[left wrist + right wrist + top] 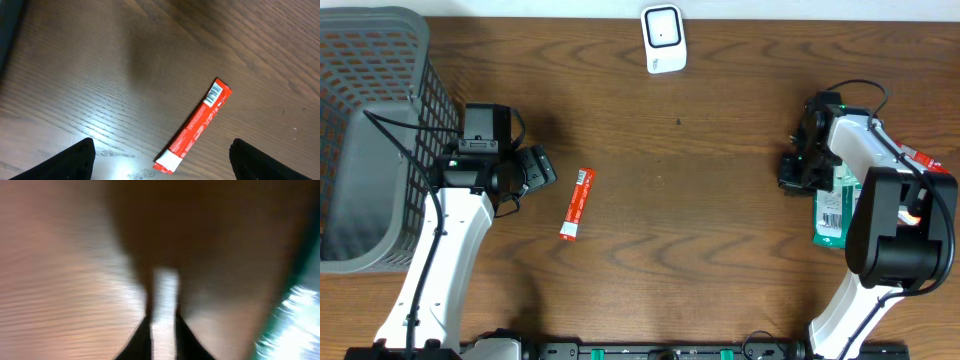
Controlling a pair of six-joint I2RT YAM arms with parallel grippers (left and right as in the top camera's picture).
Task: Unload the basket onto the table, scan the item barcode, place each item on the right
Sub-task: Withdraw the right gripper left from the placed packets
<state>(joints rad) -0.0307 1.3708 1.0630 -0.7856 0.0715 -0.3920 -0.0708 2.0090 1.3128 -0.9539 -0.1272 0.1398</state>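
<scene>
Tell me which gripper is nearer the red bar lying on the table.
Left. The left gripper hangs just beside the red bar, on its basket side. The right gripper is far across the table, next to the green packet.

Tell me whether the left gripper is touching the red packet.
Apart. Overhead shows bare wood between the left gripper and the red packet; its jaws stand open.

Left arm [446, 240], right arm [860, 146]: white links, black joints, black cables, green lights.

Right wrist view blurred; glare on table [112, 154].
</scene>
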